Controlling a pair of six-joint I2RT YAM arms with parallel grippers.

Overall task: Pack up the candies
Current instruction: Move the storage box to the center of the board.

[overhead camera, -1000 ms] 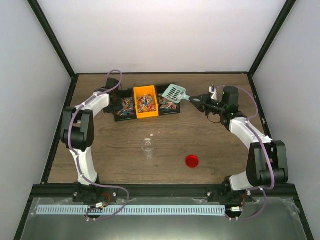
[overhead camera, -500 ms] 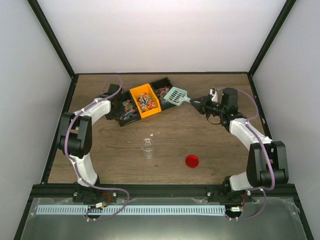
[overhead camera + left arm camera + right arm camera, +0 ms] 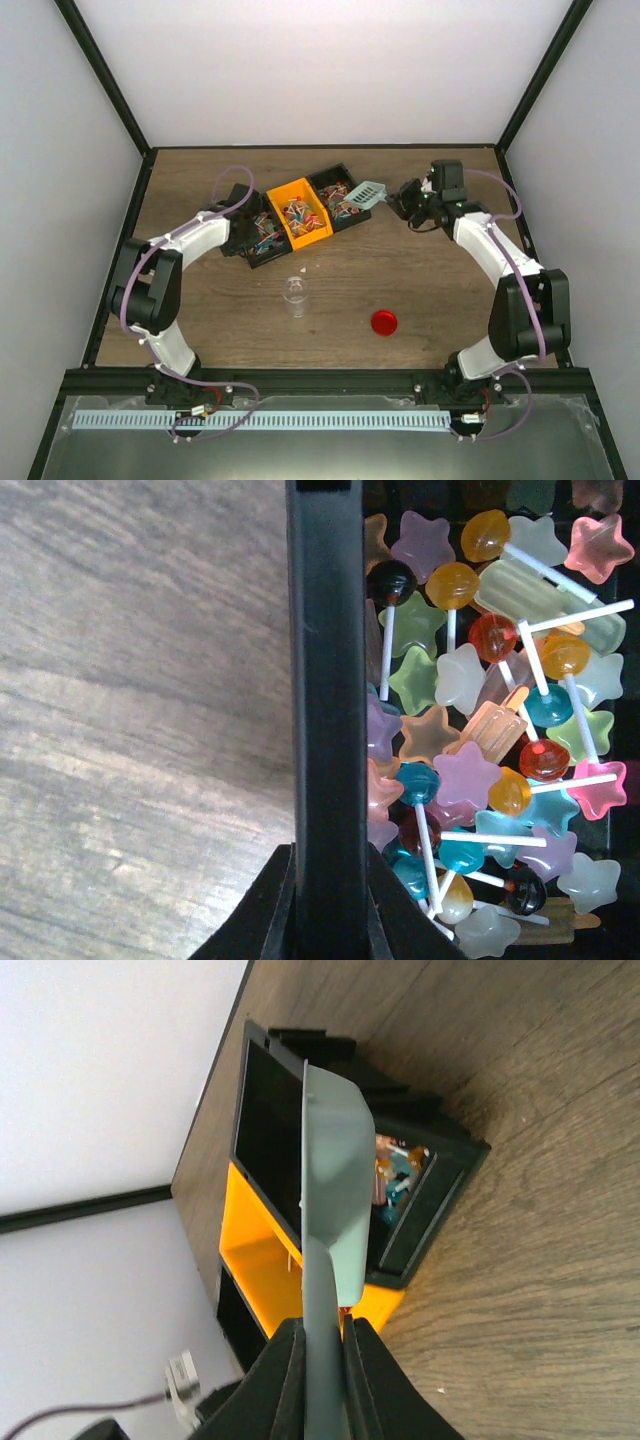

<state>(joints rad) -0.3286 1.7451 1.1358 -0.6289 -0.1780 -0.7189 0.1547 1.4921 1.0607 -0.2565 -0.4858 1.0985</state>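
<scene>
The candies (image 3: pixel 480 730) are star and ball sweets on white sticks in mixed colours, filling a black bin (image 3: pixel 262 238). My left gripper (image 3: pixel 327 900) is shut on that bin's black end wall (image 3: pixel 325 680); from above, the left gripper (image 3: pixel 243 218) sits at the bin row's near-left end. My right gripper (image 3: pixel 322 1360) is shut on the handle of the teal scoop (image 3: pixel 335 1160), which is tilted over the far black bin (image 3: pixel 420 1230). Seen from above, the scoop (image 3: pixel 368 193) hangs at that bin's (image 3: pixel 335 193) right end, held by the right gripper (image 3: pixel 396 197).
An orange bin (image 3: pixel 300 213) with more candies sits between the two black ones; the row lies slanted. A small clear jar (image 3: pixel 294 296) stands on the wooden table, a red round lid (image 3: pixel 384 322) to its right. White walls enclose the table.
The left gripper has swung the bin row anticlockwise, its left end coming nearer. The right gripper moved left and away, tilting the scoop over the right black bin.
</scene>
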